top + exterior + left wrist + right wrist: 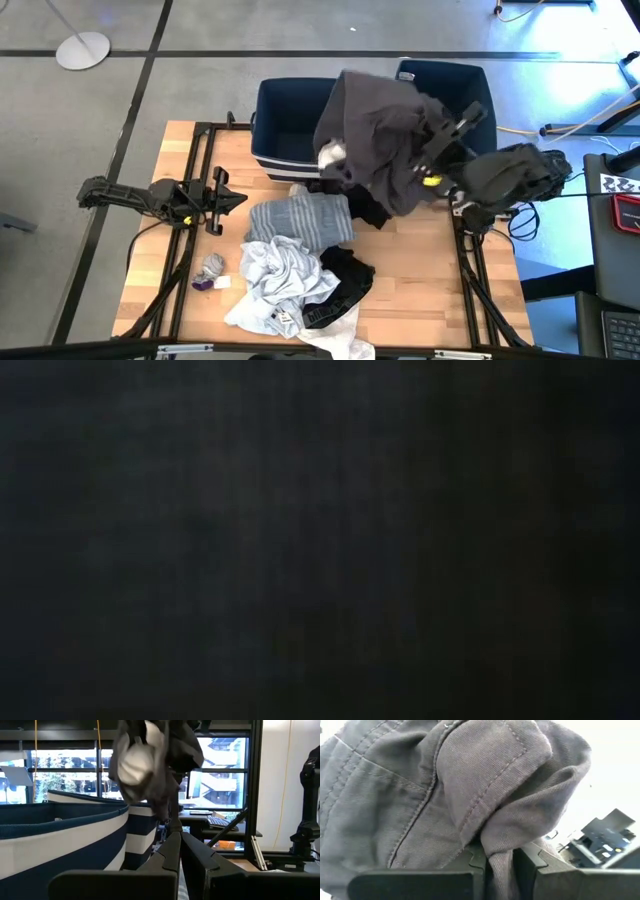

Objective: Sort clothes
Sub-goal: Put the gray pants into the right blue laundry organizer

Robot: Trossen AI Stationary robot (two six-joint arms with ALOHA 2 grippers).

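Currently the right hand [492, 865] is pinched nearly closed on a fold of a dark grey, thick-seamed cotton garment [375, 130], seen in the right wrist view bunched between the two dark fingers. In the high view that garment hangs in the upper centre of the frame, draped over the gap between two navy fabric bins with white-striped bases [285, 130], its lower edge well above the table. A white piece [332, 153] shows at its left edge.

Left hand [238, 198] sits at the centre left of the frame, fingers fully closed, holding nothing, above the wooden slatted table [420, 270].

Remaining pile, lower centre: grey striped top [300, 218], pale white-blue crumpled piece [275, 275], black item [345, 285]. Small grey sock-like piece [212, 268] lies apart, to the pile's left.

Low view dark; nothing legible.
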